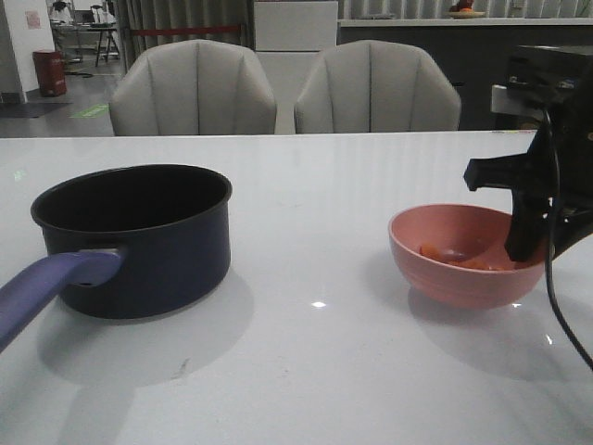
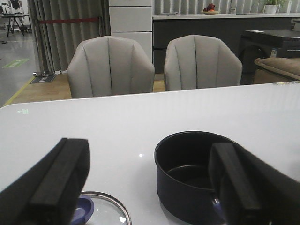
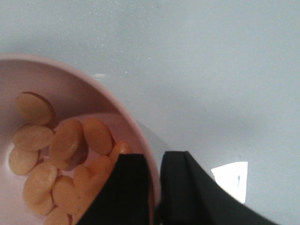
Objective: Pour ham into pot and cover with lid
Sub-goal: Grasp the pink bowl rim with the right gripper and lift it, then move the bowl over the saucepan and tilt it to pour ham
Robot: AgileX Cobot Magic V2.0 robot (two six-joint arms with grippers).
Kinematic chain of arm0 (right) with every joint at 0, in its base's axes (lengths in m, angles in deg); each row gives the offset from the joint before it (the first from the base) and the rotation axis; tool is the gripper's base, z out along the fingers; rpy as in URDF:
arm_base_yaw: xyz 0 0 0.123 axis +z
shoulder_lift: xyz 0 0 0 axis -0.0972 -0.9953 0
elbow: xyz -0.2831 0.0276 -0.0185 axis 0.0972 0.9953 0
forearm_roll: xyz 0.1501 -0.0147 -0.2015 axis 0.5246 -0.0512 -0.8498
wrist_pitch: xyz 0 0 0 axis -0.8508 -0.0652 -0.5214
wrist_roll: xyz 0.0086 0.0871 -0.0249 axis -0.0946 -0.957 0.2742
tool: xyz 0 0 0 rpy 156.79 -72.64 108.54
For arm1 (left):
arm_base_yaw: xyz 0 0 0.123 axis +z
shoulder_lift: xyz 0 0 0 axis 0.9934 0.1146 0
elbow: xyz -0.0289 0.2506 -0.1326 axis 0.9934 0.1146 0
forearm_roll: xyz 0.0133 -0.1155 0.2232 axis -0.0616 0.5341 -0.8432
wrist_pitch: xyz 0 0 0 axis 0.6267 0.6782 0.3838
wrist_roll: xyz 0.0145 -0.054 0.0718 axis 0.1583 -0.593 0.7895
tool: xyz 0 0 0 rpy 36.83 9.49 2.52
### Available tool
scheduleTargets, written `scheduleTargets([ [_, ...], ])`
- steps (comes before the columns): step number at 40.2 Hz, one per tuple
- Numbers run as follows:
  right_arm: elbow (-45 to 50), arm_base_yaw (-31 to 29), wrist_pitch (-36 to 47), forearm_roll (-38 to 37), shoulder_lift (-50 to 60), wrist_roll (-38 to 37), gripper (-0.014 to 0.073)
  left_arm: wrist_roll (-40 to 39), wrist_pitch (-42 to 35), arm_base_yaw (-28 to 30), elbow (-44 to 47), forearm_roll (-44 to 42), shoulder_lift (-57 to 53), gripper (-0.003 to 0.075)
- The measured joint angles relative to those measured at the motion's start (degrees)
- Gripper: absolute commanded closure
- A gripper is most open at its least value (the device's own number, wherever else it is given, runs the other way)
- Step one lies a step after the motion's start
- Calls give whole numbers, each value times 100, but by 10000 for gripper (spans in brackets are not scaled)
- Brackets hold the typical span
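The navy pot [image 1: 139, 241] stands at the table's left, empty, its purple-blue handle [image 1: 46, 283] pointing to the front left. The salmon-pink bowl [image 1: 454, 273] stands at the right with several orange-pink ham slices [image 1: 454, 255] in it. My right gripper [image 1: 530, 243] is shut on the bowl's right rim [image 3: 119, 110], one finger inside beside the ham [image 3: 65, 140] and one outside. In the right wrist view the gripper [image 3: 152, 161] pinches the wall. My left gripper [image 2: 147, 157] is open and empty, above the glass lid [image 2: 110, 208] with its blue knob [image 2: 83, 208], left of the pot [image 2: 187, 180].
The white table [image 1: 315, 371] runs back to a far edge with two grey chairs [image 1: 195, 88] behind it. A black cable [image 1: 556, 297] hangs from my right arm over the table's front right. The lid and left gripper are outside the front view.
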Motion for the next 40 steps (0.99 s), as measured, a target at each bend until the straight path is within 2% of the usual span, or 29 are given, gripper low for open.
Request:
scheduleTargets([
  [15,-420,16,-73,85,34,6,462,0,0,0,0,0,0,155],
  [23,-853,352,36,85,453,559,462,0,0,0,0,0,0,155],
  [31,-939,1191,1121,85,818,740,462,0,0,0,0,0,0,155],
  [40,-939,2179,2650,-186,684,754,462,0,0,0,0,0,0,155],
])
